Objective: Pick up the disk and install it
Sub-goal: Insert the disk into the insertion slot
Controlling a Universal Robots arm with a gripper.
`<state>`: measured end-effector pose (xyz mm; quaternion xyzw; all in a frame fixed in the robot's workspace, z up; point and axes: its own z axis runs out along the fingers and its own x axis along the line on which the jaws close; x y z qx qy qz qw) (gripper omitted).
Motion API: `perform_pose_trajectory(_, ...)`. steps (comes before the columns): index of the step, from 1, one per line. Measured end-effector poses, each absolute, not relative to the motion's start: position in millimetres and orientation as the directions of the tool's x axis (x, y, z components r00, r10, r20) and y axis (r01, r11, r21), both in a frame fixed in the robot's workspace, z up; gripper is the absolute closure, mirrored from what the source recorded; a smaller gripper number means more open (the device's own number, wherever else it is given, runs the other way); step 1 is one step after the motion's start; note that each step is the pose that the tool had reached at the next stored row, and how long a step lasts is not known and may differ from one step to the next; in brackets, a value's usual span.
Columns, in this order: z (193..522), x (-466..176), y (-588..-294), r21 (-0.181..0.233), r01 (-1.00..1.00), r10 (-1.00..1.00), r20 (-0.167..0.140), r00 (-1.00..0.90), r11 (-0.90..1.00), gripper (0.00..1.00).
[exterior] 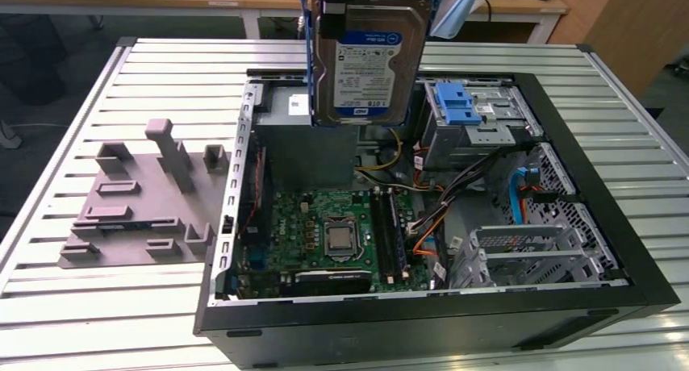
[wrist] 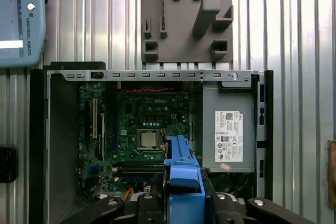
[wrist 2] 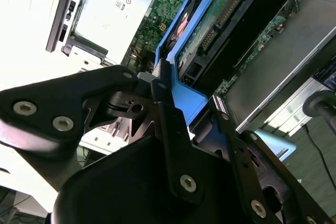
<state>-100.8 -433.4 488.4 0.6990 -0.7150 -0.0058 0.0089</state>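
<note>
The disk (exterior: 372,56) is held upright in the air above the far part of an open computer case (exterior: 431,331), with its white-and-blue label turned toward the exterior camera and its lower edge hanging clear of the parts beneath. It is gripped from above: in the second wrist view the gripper (wrist 2: 184,98) is seen with its black fingers (wrist 2: 157,90) pressed together on the disk's blue carrier frame (wrist: 184,166), so the pincer is clamped on the disk. At the exterior view's left, a grey fixture plate (exterior: 140,202) with raised blocks and pegs is laid flat on a slatted metal table (exterior: 64,105), just beside the case. Inside the case, toward its left and near side, a green motherboard (exterior: 323,218) is seen with a processor (exterior: 339,238) at its middle. Behind the hanging disk, at the far left of the case, a grey metal box (exterior: 306,145) is mounted. Further to the exterior view's right, a blue ribbed latch (exterior: 460,105) is seated on a drive bay at the far side, and a perforated metal cage (exterior: 528,246) is set along the case's right wall.
</note>
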Motion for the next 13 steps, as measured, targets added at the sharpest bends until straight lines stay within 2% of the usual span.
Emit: perform_pose_trajectory(13, 488.2, -100.8, -449.5, 0.021, -1.0, -1.0, 0.005, -0.023, 0.023, 0.64)
